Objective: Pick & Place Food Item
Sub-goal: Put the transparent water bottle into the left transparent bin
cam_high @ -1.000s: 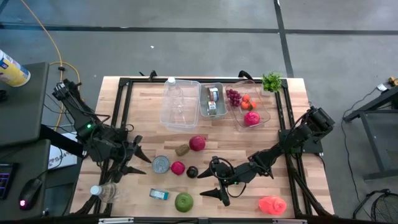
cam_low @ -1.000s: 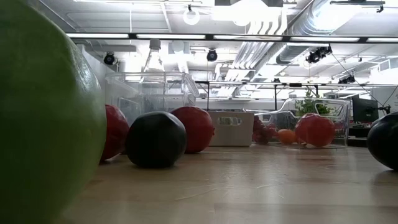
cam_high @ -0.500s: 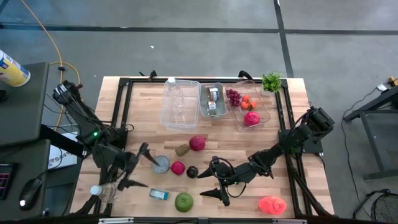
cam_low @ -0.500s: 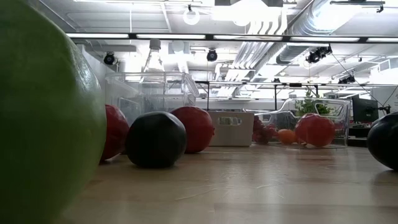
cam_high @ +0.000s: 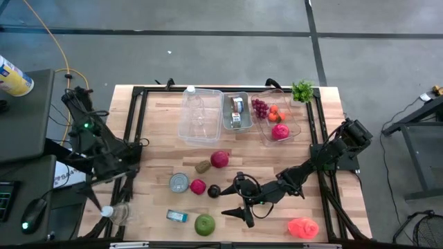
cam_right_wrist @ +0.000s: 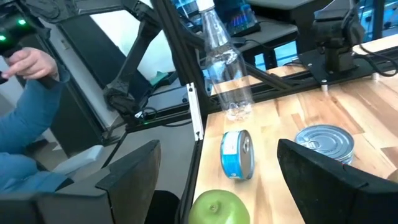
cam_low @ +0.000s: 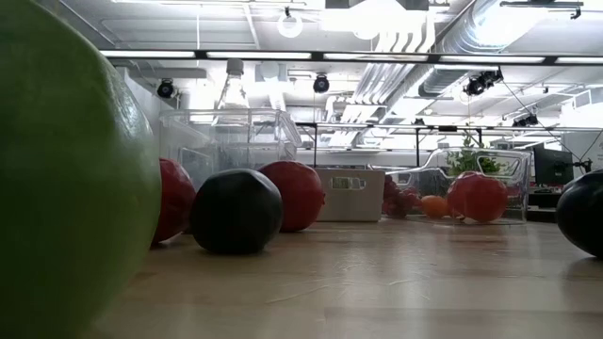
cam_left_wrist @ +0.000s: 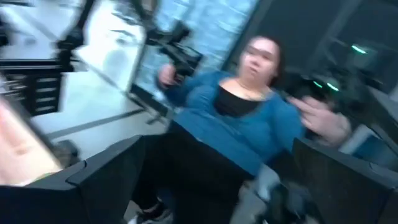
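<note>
Wooden boards made up the table (cam_high: 156, 149), and the silver tin can (cam_high: 179, 182) near its middle serves here as the landmark. Far to the left of the can, off the table's edge, the left gripper (cam_high: 104, 181) was folded in against its own arm; its fingers (cam_left_wrist: 112, 180) stood spread wide with nothing between them, and its wrist camera looked out at a person (cam_left_wrist: 230, 124) in a blue top. Below and left of the can stood a clear bottle (cam_high: 116, 212). Just beyond the can, away from the robot, sat three bins: a clear one (cam_high: 200, 115) holding a white-capped bottle, a small tray (cam_high: 237, 111), and a bin of fruit (cam_high: 275, 116) already holding grapes, oranges and an apple. Right of the can lay loose food: a red ball, a dark plum (cam_high: 214, 191), a pomegranate, and below them a green apple (cam_high: 205, 223). Further right, the right gripper (cam_high: 232, 207) hovered just beside the apple, fingers (cam_right_wrist: 134, 171) spread and empty. Some fruit looked already placed; judging by this, the apple awaited grasping and carrying to the bins.
</note>
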